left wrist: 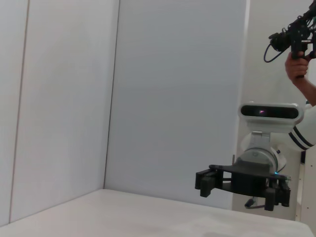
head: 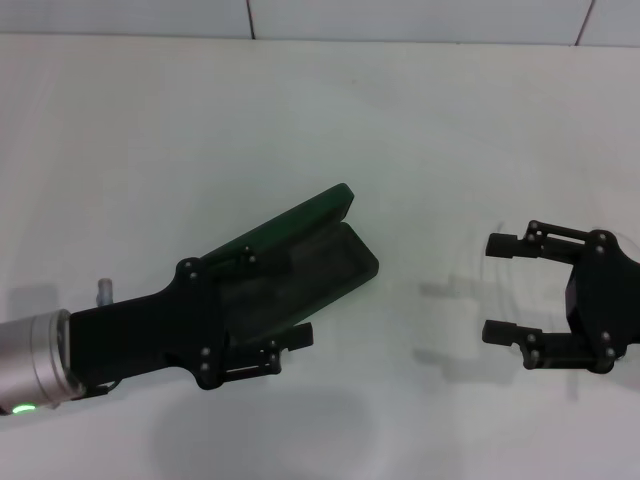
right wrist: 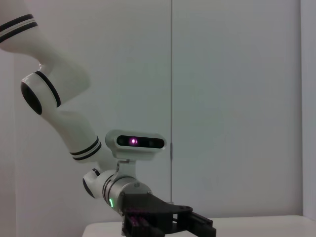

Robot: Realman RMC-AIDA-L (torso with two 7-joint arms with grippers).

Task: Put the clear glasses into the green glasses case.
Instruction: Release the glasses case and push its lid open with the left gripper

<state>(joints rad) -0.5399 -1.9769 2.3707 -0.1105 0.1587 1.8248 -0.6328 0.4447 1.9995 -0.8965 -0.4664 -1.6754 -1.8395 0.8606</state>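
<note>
Left gripper (head: 275,300): its fingers hover open above the near end of the green glasses case (head: 335,262) on the white table (head: 150,150).
Case: open, with the lid (head: 305,218) raised on the far side. The dark lining faces up. Its long axis runs away from the left gripper, slanting towards the right arm.
Right gripper (head: 490,287): fingers spread wide, tips pointing at the case's open mouth, well apart from it with bare table between.
Clear glasses (head: 452,290): almost invisible. Only faint grey traces show just beyond the right fingertips, on the side towards the case. The glasses lie on the table, not between those fingers, but their long axis cannot be read with confidence.
Nearer arm: the right, by a wide margin, since the traces lie just past its tips. The left is free, open above the case.
Key relation: the case lies straight ahead of the right gripper's fingertips. Judged from this, the glasses must be carried that way and turned to match the case's slant before lowering.
Stage: judged early, as nothing shows in the case's lining yet.
</note>
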